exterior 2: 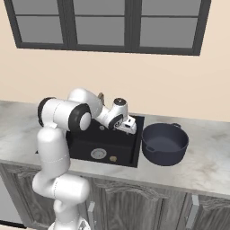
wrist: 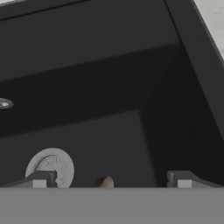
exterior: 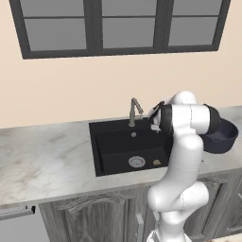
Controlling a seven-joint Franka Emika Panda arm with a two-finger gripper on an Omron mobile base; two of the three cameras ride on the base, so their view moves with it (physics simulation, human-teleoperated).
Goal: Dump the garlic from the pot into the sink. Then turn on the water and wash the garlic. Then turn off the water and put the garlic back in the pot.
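Note:
The garlic (exterior: pixel 157 162) (exterior 2: pixel 113 158) (wrist: pixel 105 182) is a tiny tan lump on the floor of the black sink (exterior: pixel 118 146) (exterior 2: pixel 81 146) (wrist: pixel 87 87), just right of the round steel drain (exterior: pixel 136 161) (exterior 2: pixel 98 154) (wrist: pixel 50 166). On the counter right of the sink the dark navy pot (exterior: pixel 222 137) (exterior 2: pixel 165 143) stands upright and looks empty. My gripper (exterior 2: pixel 130 128) (wrist: pixel 109 180) hangs above the right part of the basin, pointing down into it. It is open with nothing between its fingers. In the hand view the garlic lies between the two fingertips, well below them.
The slim grey faucet (exterior: pixel 134 111) rises behind the sink, close to my wrist. No water is seen running. Pale marble counter (exterior: pixel 47 156) (exterior 2: pixel 206 166) stretches to both sides. A window runs along the wall above, and cabinet doors are below.

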